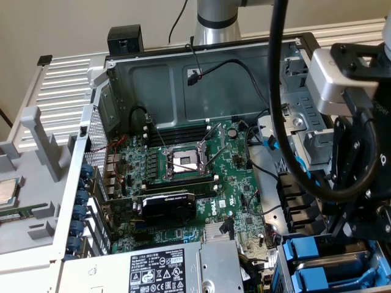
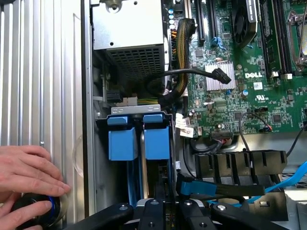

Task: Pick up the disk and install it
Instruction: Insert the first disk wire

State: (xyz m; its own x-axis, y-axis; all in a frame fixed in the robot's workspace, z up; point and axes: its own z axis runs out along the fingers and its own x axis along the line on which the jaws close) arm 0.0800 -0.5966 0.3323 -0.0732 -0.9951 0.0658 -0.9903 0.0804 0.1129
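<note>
Directly ahead of the jaws stands the disk (image 2: 157,143); whether they clench it cannot be told.

Bright blue carriers (image 2: 139,136) look like smooth matt plastic, the green motherboard (image 2: 240,67) glossy, the ribbed case panel (image 2: 38,72) brushed metal, the gripper (image 2: 165,213) matt black.

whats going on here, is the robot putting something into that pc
A robot arm's gripper hangs low over the drive bays of an opened computer case, its jaws nearly shut. Right below it sit two blue-fronted drive carriers side by side in the bay, beside the motherboard. Whether the gripper holds one is hidden. A person's hand rests on a round black knob with a blue ring outside the case.
</note>
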